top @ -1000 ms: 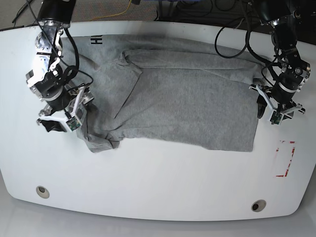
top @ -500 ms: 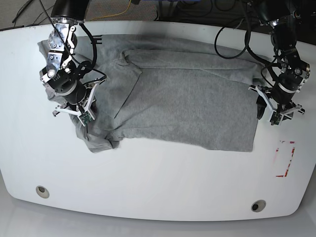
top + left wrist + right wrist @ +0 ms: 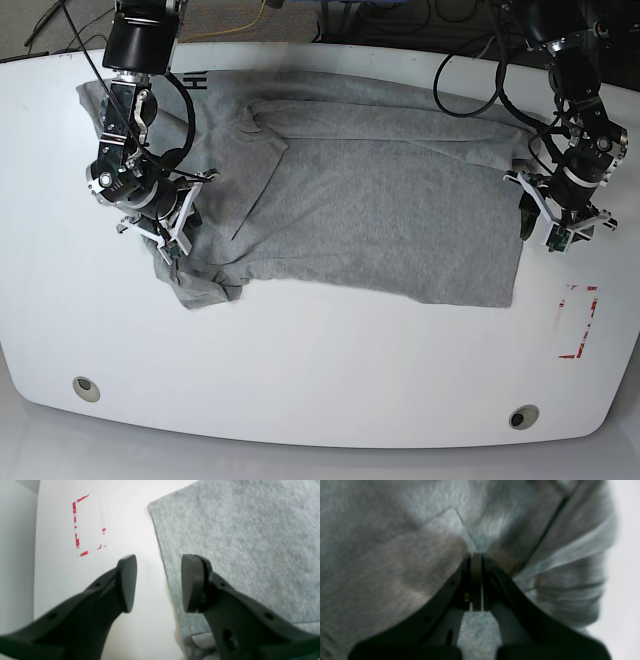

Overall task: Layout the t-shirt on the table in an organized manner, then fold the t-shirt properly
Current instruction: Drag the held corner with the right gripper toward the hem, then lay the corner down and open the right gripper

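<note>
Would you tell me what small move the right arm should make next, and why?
Probably open and go down to the cloth. The right gripper is shut and empty above the t-shirt, whose nearby end lies bunched, while the left gripper hangs open astride the opposite hem, one finger over bare table.

- White glossy table (image 3: 320, 350) with curved edges, two round holes (image 3: 86, 388) near front edge.
- Grey t-shirt (image 3: 380, 210) spread across top, bunched at one end.
- Red rectangular outline (image 3: 577, 320) beside shirt.

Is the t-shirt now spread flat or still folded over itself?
Folded: the t-shirt has one side doubled over its body, and its lower corner near the right pincer is bunched.
</note>
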